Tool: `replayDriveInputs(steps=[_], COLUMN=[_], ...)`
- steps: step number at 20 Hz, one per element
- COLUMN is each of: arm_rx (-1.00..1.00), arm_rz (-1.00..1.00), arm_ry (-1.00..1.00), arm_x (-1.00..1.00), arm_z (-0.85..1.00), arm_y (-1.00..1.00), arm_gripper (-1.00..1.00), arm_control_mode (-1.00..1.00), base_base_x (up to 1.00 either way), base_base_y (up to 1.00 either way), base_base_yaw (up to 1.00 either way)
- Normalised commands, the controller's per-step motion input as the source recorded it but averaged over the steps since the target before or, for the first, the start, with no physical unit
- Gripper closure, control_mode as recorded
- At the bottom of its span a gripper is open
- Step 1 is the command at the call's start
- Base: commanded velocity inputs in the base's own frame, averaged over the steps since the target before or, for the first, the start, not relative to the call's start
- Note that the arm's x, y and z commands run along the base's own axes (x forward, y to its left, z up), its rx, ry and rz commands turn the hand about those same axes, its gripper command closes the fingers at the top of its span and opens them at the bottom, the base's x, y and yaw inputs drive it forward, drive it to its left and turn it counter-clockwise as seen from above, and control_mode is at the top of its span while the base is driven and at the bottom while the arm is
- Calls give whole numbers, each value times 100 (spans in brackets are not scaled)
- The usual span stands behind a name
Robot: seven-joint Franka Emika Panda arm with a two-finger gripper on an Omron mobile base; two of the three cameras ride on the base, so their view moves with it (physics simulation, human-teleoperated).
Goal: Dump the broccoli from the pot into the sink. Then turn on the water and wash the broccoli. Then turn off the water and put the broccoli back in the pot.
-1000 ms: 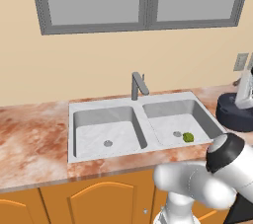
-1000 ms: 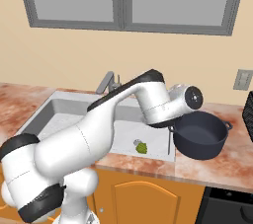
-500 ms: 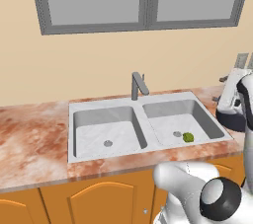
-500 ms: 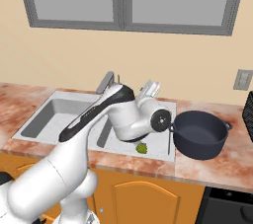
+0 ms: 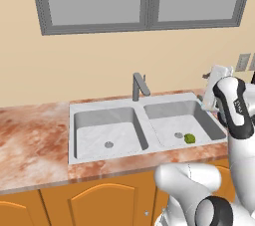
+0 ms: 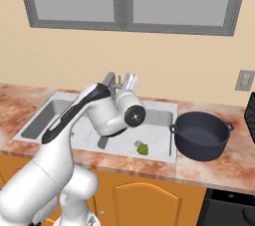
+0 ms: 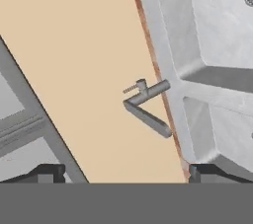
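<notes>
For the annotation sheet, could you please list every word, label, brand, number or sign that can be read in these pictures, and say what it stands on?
None: no legible text in any view.
The pot, the sink, the faucet and the wall outlet carry no lettering.
One small dark mark sits on the robot's arm in the left base view; it is too small to read.

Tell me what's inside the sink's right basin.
The broccoli lies beside the round drain in the sink. In the right base view, the arm covers much of that basin's floor.
</notes>
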Motion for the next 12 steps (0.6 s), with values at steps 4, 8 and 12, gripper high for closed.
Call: replayDriveInputs(steps=[4,8,12], arm_rx=[-26,-26,-23], arm_rz=[31,34,19], arm_ry=[-7,-13,-22], arm_x=[14,5,1], arm_z=[4,0,0], arm_y=[14,10,25], arm_gripper=[-100,-100,-100], arm_control_mode=[-100,-100,-100], base_base_x=[0,0,0], base_base_y=[0,0,0], base_base_yaw=[0,0,0])
